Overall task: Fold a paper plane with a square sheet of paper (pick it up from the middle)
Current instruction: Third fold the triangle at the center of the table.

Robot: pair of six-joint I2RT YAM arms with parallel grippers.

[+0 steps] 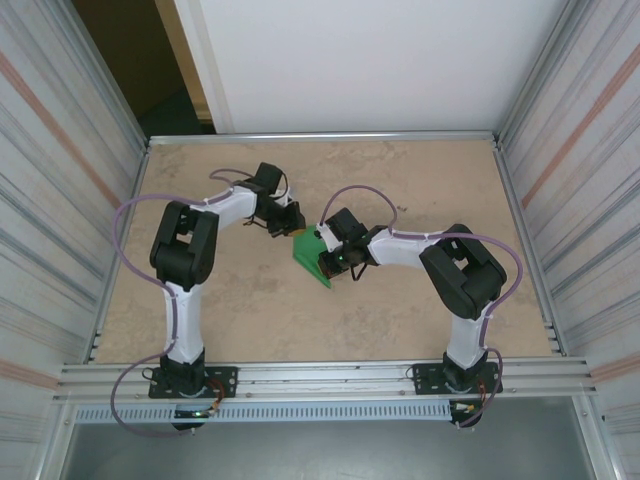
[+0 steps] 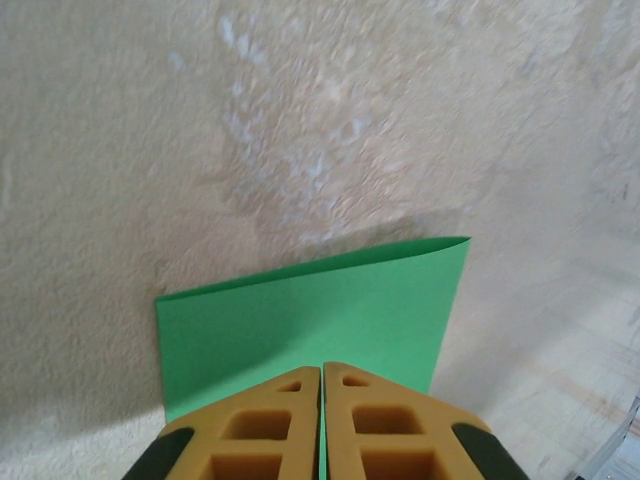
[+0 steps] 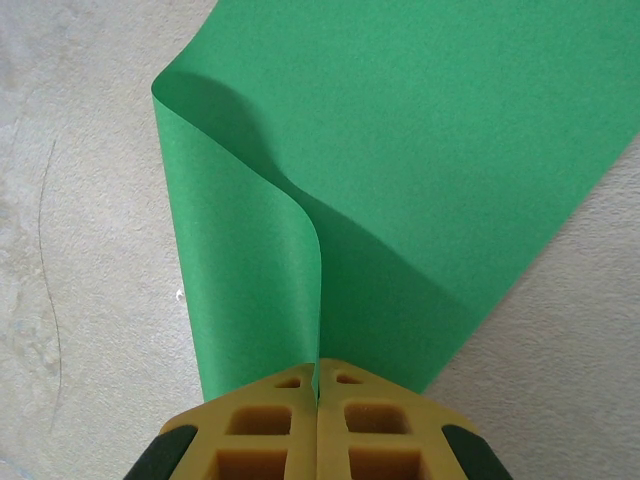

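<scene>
The square sheet of paper [image 1: 308, 252] is bright green and sits mid-table between the two arms, partly lifted and curled. In the right wrist view one edge of the paper [image 3: 420, 150] rolls up into a loop that runs into my right gripper [image 3: 317, 362], which is shut on it. My right gripper [image 1: 333, 265] sits at the sheet's near right side. My left gripper [image 1: 292, 230] is at the sheet's far left corner. In the left wrist view the left gripper [image 2: 322, 366] is shut to a hairline slit, its tips over the flat face of the paper [image 2: 320, 300]; I cannot tell whether they touch it.
The beige tabletop [image 1: 420, 180] is bounded by a metal rail [image 1: 320, 137] at the back and corrugated side walls [image 1: 60, 180]. Bare table lies behind and in front of the sheet.
</scene>
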